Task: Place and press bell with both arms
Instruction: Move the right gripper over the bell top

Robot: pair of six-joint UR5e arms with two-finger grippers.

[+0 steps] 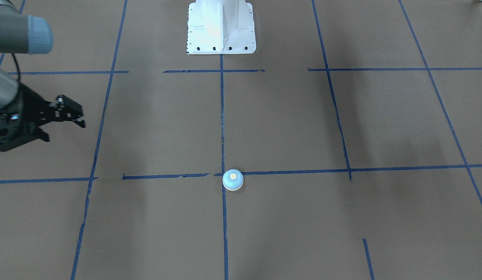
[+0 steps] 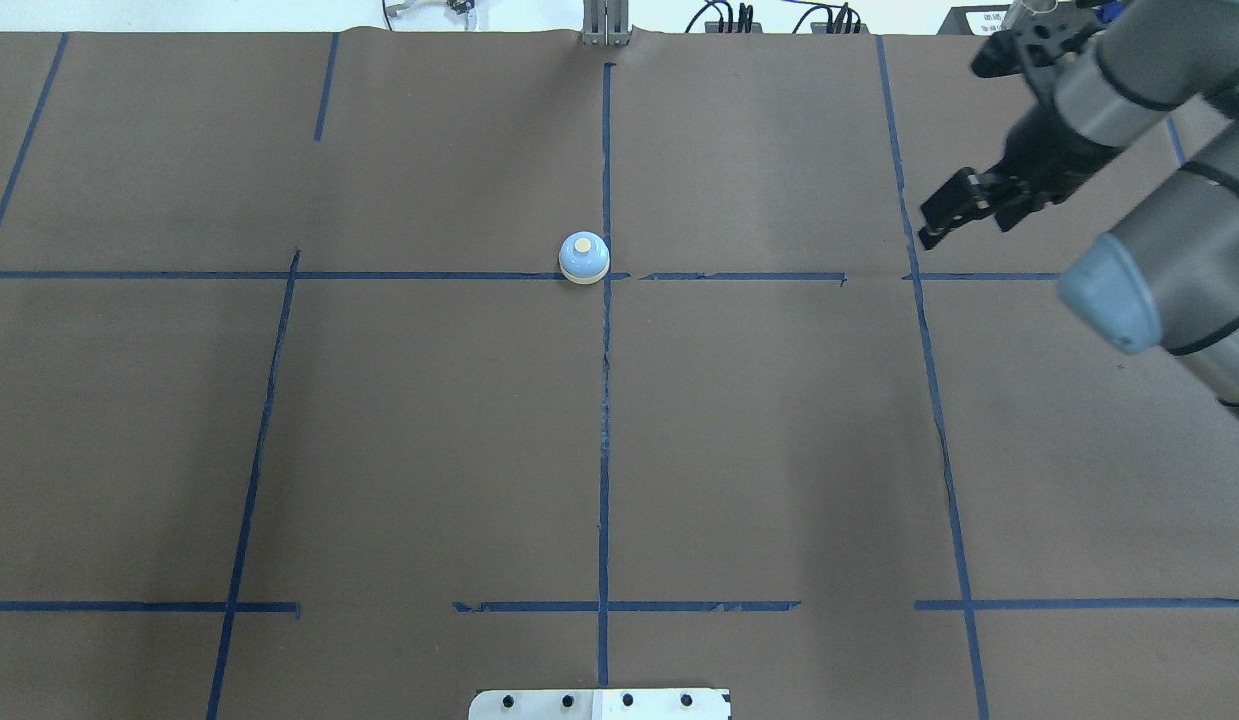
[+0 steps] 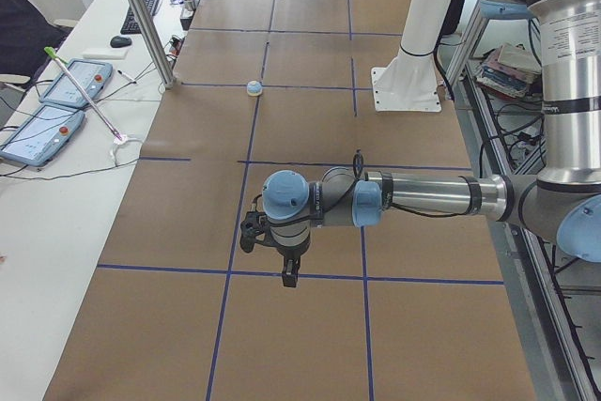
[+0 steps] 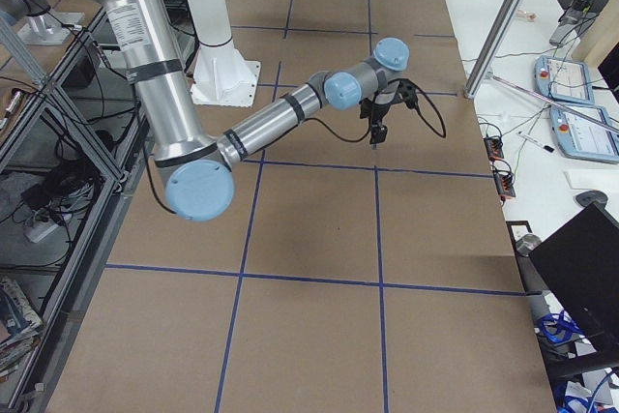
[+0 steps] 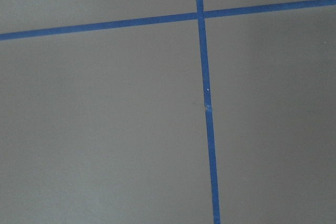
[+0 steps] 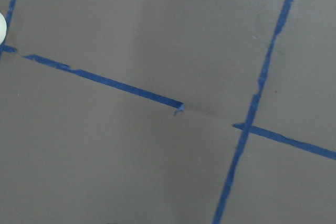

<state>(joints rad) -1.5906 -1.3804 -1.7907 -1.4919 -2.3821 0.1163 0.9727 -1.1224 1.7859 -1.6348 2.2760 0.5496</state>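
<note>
The light-blue bell (image 1: 233,180) stands upright on the brown table where two blue tape lines cross, with nothing touching it. It also shows in the overhead view (image 2: 584,258) and the exterior left view (image 3: 254,88). My right gripper (image 1: 82,118) hovers far off to the bell's side, its fingers wide apart and empty; it also shows in the overhead view (image 2: 929,235) and the exterior right view (image 4: 374,142). My left gripper (image 3: 289,281) shows only in the exterior left view, pointing down over the table's near end, far from the bell. I cannot tell whether it is open or shut.
The white pedestal base (image 1: 221,27) stands at the robot's edge of the table, opposite the bell. Blue tape lines (image 2: 604,450) divide the brown surface into squares. A side table with teach pendants (image 3: 56,100) and a metal post (image 3: 141,16) borders the far side.
</note>
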